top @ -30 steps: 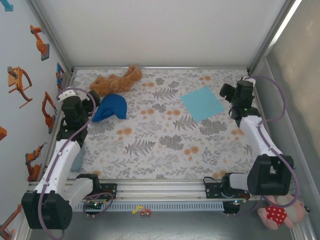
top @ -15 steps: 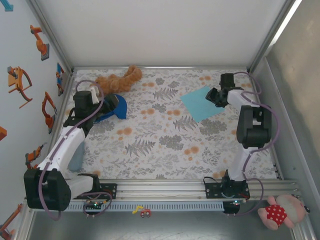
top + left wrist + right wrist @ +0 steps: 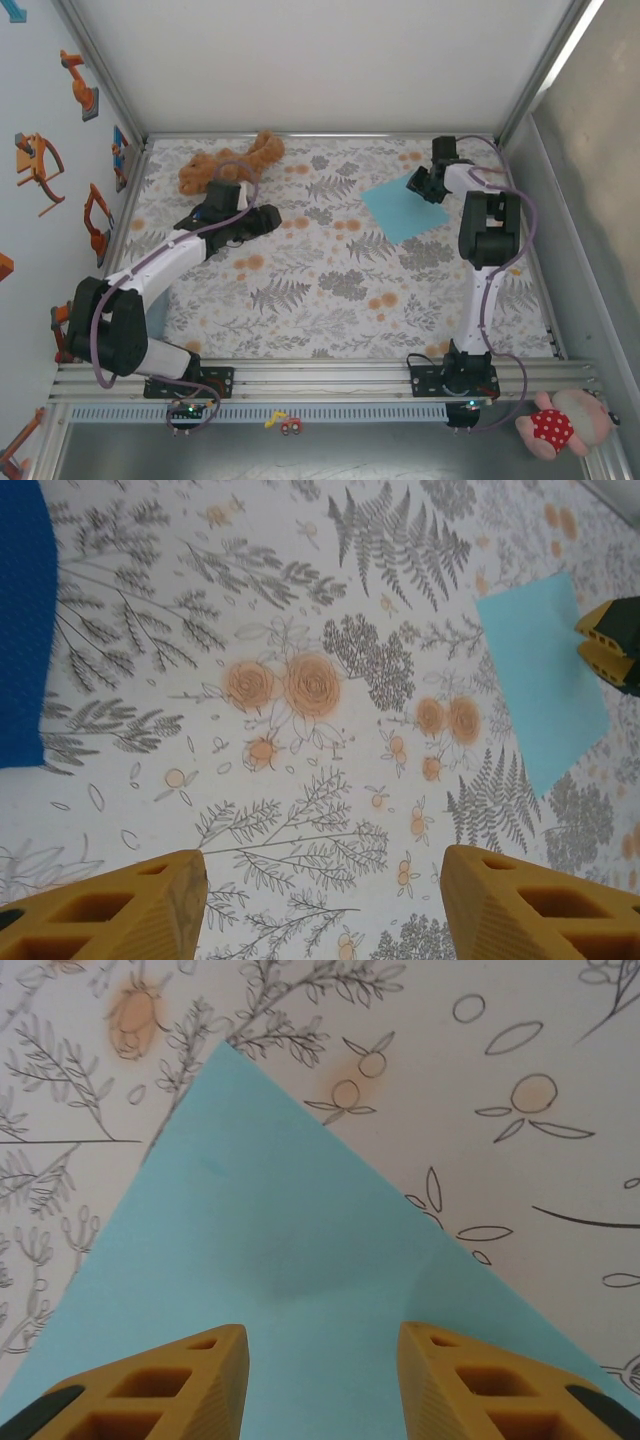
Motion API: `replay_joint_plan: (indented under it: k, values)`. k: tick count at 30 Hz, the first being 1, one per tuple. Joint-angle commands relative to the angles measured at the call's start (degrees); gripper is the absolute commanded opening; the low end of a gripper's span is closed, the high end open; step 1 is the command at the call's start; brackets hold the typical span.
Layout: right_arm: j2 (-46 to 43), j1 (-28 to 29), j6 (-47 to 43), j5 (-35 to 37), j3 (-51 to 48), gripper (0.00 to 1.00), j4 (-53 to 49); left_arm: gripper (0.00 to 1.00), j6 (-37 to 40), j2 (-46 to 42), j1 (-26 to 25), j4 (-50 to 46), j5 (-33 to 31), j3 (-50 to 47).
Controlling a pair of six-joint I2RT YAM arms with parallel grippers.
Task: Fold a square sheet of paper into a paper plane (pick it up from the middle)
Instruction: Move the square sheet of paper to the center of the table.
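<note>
Light cyan paper: the square sheet of paper (image 3: 400,210) lies flat on the floral tablecloth (image 3: 320,300), turned like a diamond; in the right wrist view one corner of the sheet (image 3: 280,1230) points away from the fingers
Sheet edges: all four lie down on the cloth; no lifted corner or crease is visible; a soft shadow falls across its middle
Right gripper: the right gripper (image 3: 320,1335) hangs over the sheet's far right edge; its yellow fingers (image 3: 170,1380) stand moderately apart with bare paper between them, gripping nothing; whether the tips touch the paper, I cannot tell
Left gripper: the left gripper (image 3: 320,865) is well apart from the sheet, to its left in the top view; its fingers (image 3: 120,910) are spread wide and empty above the cloth; the sheet (image 3: 540,670) and the right gripper's tips (image 3: 612,645) show ahead of it
Open room: bare cloth runs from the sheet's left edges to the left gripper; more bare cloth lies on the sheet's near side
In the way: the right arm (image 3: 490,225) stands just beside the sheet's right corner; the back wall (image 3: 320,70) is near beyond the sheet's far corner
Other things: a dark blue object (image 3: 20,630) lies farther from the sheet than the left gripper, partly under the left arm; a brown plush toy (image 3: 230,160) lies beyond it, well apart from the sheet
</note>
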Motion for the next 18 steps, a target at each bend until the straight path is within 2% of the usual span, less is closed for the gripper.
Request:
replay_joint_plan:
  k: [1,6,10,14,18]
  values:
    - [0.5,0.0,2.2,2.1,0.8,0.43,-4.5,0.63,-2.7,2.3,-1.6,1.1,0.2,2.6]
    - [-2.7,0.3,6.0,2.6,-4.8,0.43,-6.2,0.61,-4.0,4.9,-3.6,2.2,0.5,3.2]
    - [-8.6,2.2,11.7,3.7,-14.4,0.42,-5.4,0.6,-5.7,6.0,-4.0,4.5,1.4,2.2]
    - [-15.8,6.8,19.5,5.3,-25.7,0.42,-1.5,0.58,-7.2,6.9,-4.5,6.5,2.3,0.9]
    - [-21.6,14.2,31.2,8.7,-35.8,0.43,2.4,0.55,-9.1,7.5,-5.2,7.9,3.4,-0.8]
